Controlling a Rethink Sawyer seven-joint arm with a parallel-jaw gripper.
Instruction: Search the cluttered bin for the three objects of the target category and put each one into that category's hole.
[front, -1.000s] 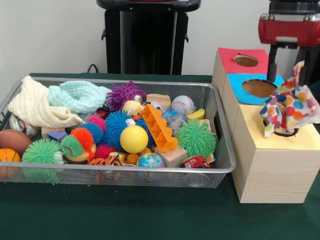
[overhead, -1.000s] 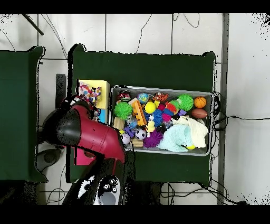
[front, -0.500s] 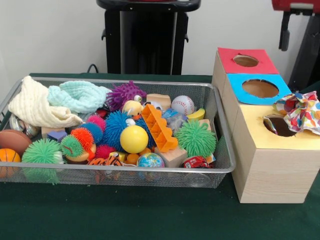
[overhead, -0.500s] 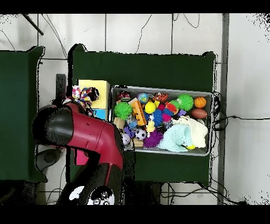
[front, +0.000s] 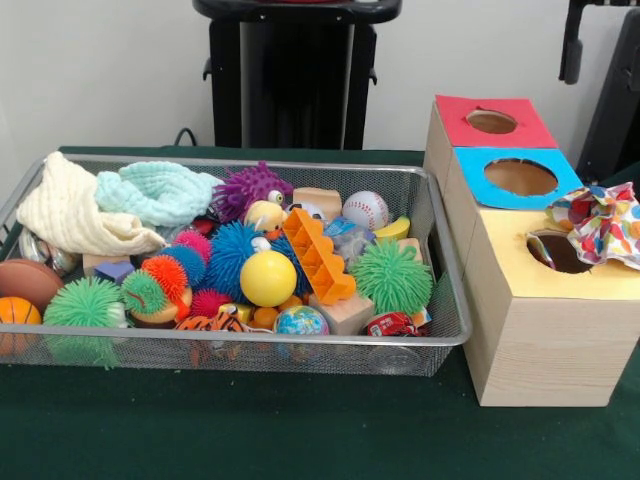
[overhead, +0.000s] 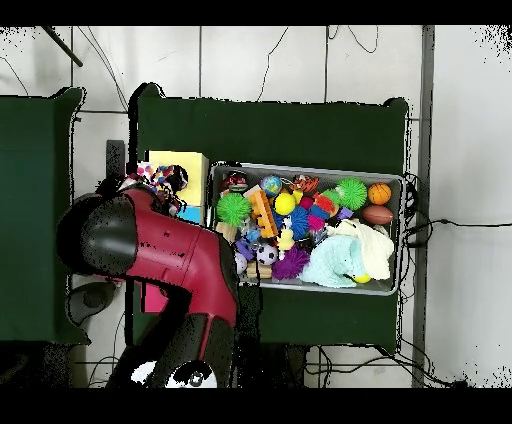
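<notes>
The wire mesh bin (front: 440, 335) holds spiky balls, toys and two knitted cloths; no polka-dot cloth shows in it. One polka-dot cloth (front: 603, 222) lies bunched on the pale wooden box, on the right rim of the yellow-surround hole (front: 556, 252), partly over it. My gripper (front: 573, 62) is high above the boxes at the top right edge. Only one black finger (front: 571, 45) shows, and nothing is in it. In the overhead view the red arm (overhead: 150, 250) hides the gripper, and the cloth (overhead: 158, 177) sits on the yellow box top (overhead: 185, 163).
The blue-surround hole (front: 520, 176) and the red-surround hole (front: 491, 121) lie behind the yellow one in the same row of boxes. The black pedestal (front: 295, 80) stands behind the bin. Green cloth covers the table (front: 300, 430).
The gripper let go of the polka-dot cloth above the yellow hole and rose toward the top edge. The cloth dropped onto the hole's right rim and has lain still since.
</notes>
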